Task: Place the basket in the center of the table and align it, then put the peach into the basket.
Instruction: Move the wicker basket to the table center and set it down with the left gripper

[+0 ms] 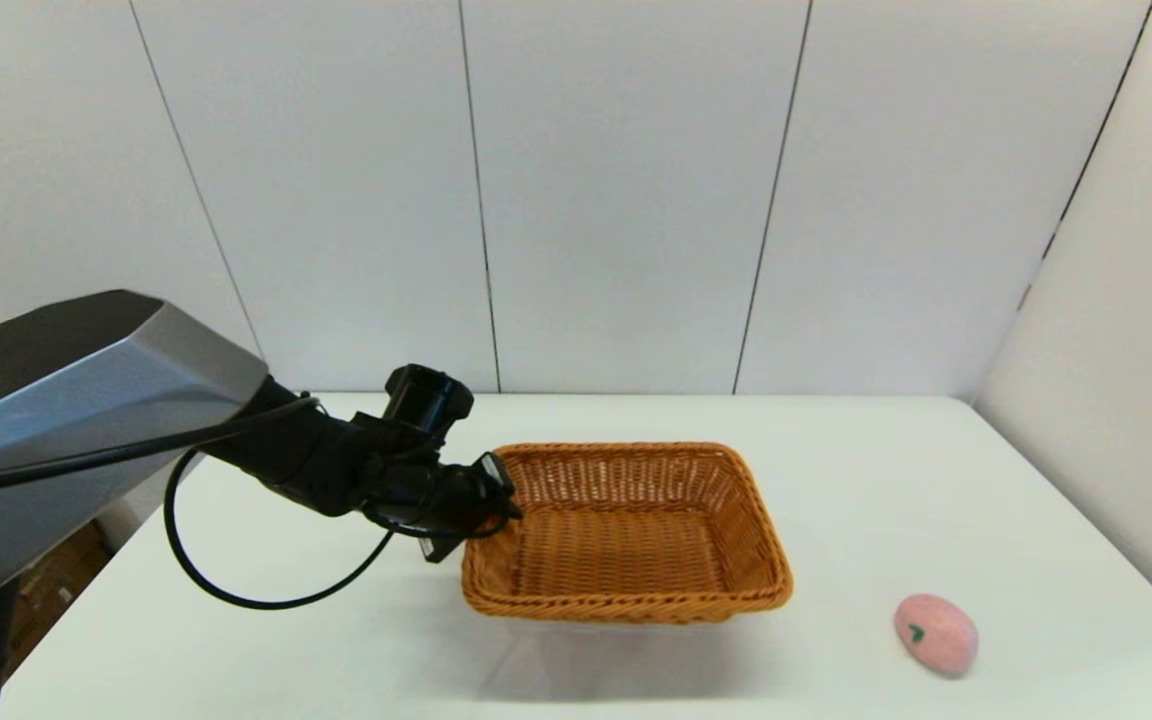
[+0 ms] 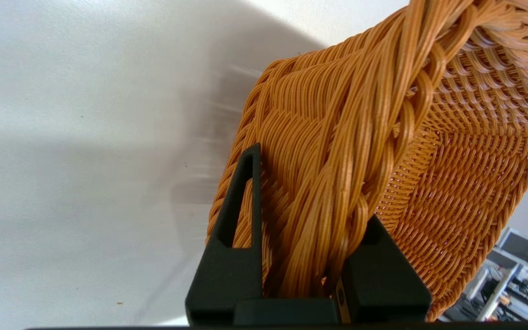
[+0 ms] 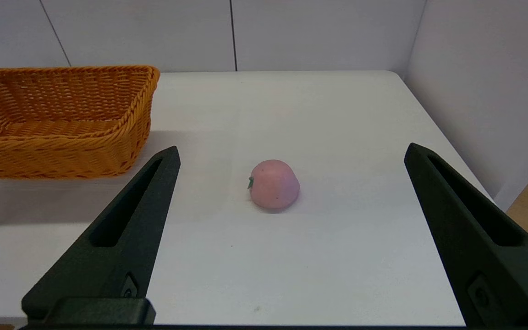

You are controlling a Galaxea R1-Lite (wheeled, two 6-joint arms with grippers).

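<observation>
Left gripper (image 1: 501, 505): clamped on basket (image 1: 626, 535) rim, basket mid-table. Set it down square before releasing. Right gripper (image 3: 291, 156): wide apart, empty, near peach (image 1: 935, 634) at right.

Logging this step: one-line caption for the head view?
Left end effector grips the basket rim; the peach waits on the table.
</observation>
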